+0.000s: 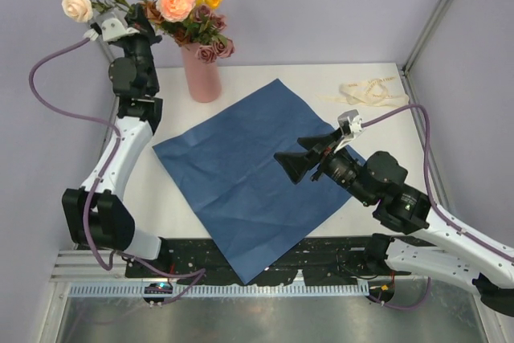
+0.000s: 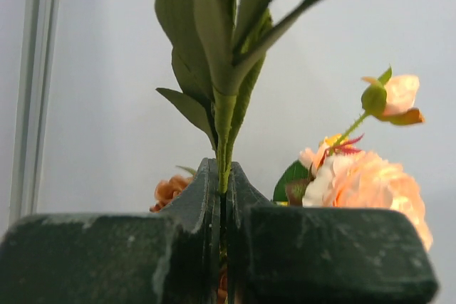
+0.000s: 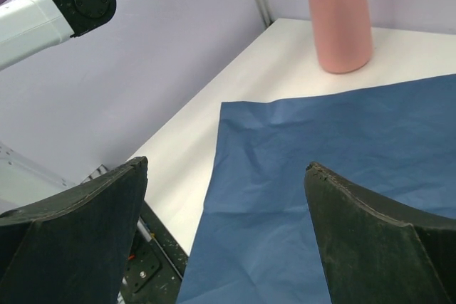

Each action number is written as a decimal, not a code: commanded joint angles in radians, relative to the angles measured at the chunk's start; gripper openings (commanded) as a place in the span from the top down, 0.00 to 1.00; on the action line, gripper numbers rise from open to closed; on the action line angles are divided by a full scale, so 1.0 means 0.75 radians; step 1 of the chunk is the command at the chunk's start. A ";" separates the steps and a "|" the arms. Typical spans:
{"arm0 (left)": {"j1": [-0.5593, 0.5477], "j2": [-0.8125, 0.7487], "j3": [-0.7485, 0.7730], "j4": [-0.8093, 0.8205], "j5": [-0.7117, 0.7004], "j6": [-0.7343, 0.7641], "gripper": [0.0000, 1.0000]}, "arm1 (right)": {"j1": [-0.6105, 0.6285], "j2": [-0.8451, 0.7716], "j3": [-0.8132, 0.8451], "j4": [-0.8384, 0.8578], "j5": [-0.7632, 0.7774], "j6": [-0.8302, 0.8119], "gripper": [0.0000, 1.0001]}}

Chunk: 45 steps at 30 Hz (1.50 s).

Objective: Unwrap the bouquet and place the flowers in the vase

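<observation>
The salmon-pink vase [image 1: 201, 76] [image 3: 338, 16] stands at the table's back left with several flowers [image 1: 189, 6] in it: peach, yellow and mauve. My left gripper [image 1: 135, 15] [image 2: 222, 172] is raised just left of those blooms, shut on the green stem [image 2: 225, 126] of a leafy flower with a pale peach rose [image 1: 77, 6] at its top. The bouquet's blue paper [image 1: 257, 174] [image 3: 320, 154] lies unwrapped and flat on the table. Above its right part my right gripper [image 1: 293, 168] [image 3: 226, 169] hovers open, holding nothing.
The cream ribbon [image 1: 365, 92] lies loose at the back right of the white table [image 1: 369, 126]. The blue paper's near corner hangs over the front edge. Frame posts [image 1: 430, 18] stand at the back corners. A peach rose [image 2: 370, 183] and a bud [image 2: 395, 94] sit right of my left fingers.
</observation>
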State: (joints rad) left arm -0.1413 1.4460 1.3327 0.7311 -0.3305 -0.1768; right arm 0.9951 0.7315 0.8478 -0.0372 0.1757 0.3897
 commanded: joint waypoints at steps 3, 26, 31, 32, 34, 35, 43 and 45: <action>0.017 0.203 0.223 0.169 0.013 0.133 1.00 | -0.008 -0.043 0.099 0.005 0.158 -0.117 0.05; 0.021 0.674 0.536 0.238 0.173 0.350 1.00 | -0.081 0.098 0.152 0.084 0.146 -0.164 0.05; 0.027 0.647 0.553 0.250 0.124 0.383 1.00 | -0.102 0.090 0.142 0.084 0.120 -0.145 0.05; 0.031 0.643 0.559 0.244 0.126 0.385 1.00 | -0.104 0.088 0.140 0.084 0.116 -0.143 0.05; 0.029 0.627 0.565 0.238 0.134 0.385 1.00 | -0.108 0.086 0.140 0.084 0.113 -0.141 0.05; 0.031 0.625 0.567 0.230 0.134 0.383 1.00 | -0.110 0.086 0.140 0.084 0.111 -0.139 0.05; 0.029 0.586 0.536 0.197 0.210 0.303 1.00 | -0.114 0.096 0.138 0.084 0.083 -0.113 0.05; 0.031 0.576 0.526 0.181 0.222 0.273 1.00 | -0.114 0.094 0.140 0.084 0.081 -0.115 0.05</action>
State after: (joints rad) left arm -0.1238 1.9388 1.7149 0.8558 -0.1967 0.0677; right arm 0.9123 0.8097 0.9222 -0.0303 0.2478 0.2939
